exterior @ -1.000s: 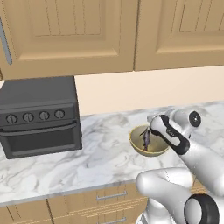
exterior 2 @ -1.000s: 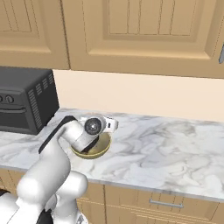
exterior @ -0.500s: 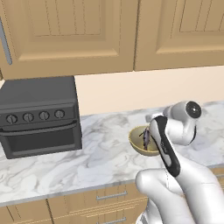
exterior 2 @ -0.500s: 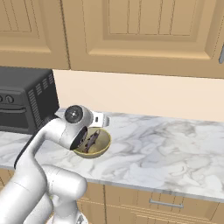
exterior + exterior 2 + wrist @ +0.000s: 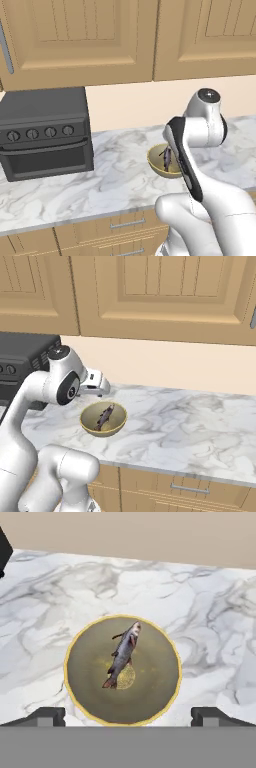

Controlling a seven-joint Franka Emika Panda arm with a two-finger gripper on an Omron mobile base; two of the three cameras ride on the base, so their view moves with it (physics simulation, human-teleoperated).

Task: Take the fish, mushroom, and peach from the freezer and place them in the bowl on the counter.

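Note:
The olive-yellow bowl (image 5: pixel 118 423) stands on the marble counter (image 5: pixel 190 426) with the dark grey fish (image 5: pixel 104 417) lying inside it. In the hand view the fish (image 5: pixel 122 654) lies slanted across the middle of the bowl (image 5: pixel 155 677). My gripper (image 5: pixel 129 717) hangs above the bowl, open and empty, with its two tips at the near rim. From the right, the gripper (image 5: pixel 97 387) sits just above and behind the bowl's left side. From the left, my arm hides part of the bowl (image 5: pixel 156 161) and the fish (image 5: pixel 167 157). The mushroom, peach and freezer are out of view.
A black toaster oven (image 5: pixel 45 132) stands on the counter (image 5: pixel 100 190) to the bowl's left, also seen from the right (image 5: pixel 20 361). Tan wooden cabinets hang above. Drawers with metal handles (image 5: pixel 122 225) run below the counter's front edge.
The hand has lifted and drawn back from the bowl, swinging toward the oven side. The fish stays in the bowl. The jaws have stayed open.

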